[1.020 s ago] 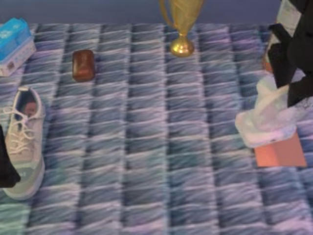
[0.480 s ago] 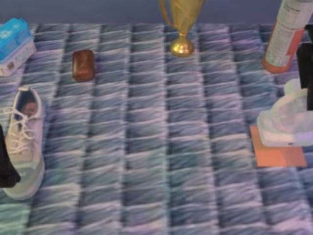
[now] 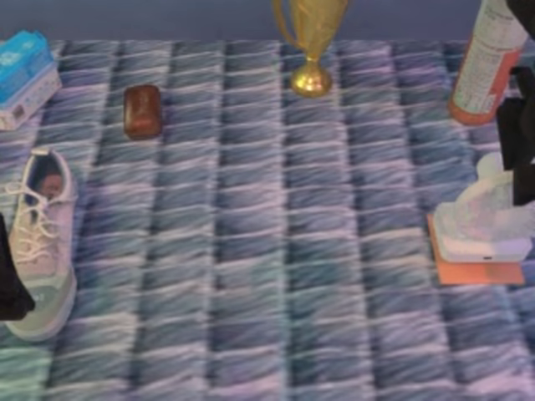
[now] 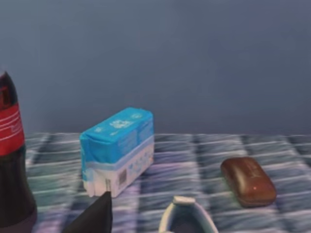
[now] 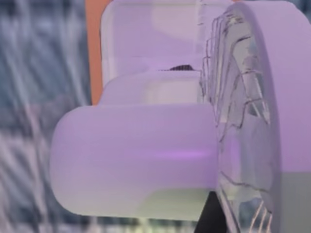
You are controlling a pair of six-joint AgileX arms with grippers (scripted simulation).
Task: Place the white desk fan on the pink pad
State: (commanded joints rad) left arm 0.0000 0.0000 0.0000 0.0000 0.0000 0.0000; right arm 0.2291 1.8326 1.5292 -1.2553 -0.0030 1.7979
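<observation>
the white desk fan [image 3: 483,219] stands with its base on the pink pad [image 3: 476,271] near the table's right edge, leaving the pad's near strip uncovered. the right gripper [image 3: 522,154] sits just above and behind the fan; whether its fingers are spread or pinching cannot be told. a spray can [image 3: 491,58] stands behind. the left gripper [image 3: 10,280] is parked at the left edge, beside the sneaker [image 3: 43,238].
</observation>
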